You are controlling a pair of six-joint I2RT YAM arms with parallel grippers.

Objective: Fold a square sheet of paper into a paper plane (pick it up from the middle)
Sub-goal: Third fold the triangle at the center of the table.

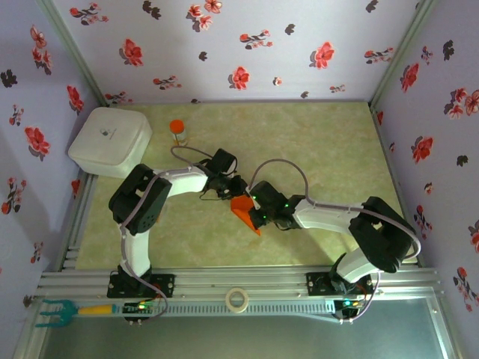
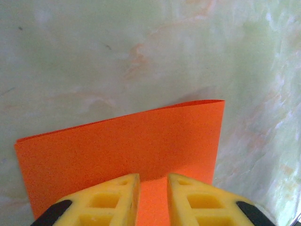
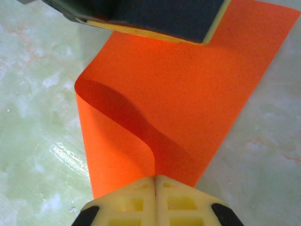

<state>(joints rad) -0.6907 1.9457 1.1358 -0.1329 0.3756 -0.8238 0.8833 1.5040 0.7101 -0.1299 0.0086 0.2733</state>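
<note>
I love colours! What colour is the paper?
Bright orange paper, clearest in the right wrist view.

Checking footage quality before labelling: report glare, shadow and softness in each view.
Top external: even, soft light, slightly hazy, only faint shadows. Left wrist: square sheet of paper crisp, with a thin shadow along its far edge. Right wrist: bright glare on the table, dark shadow inside the paper's curl.
</note>
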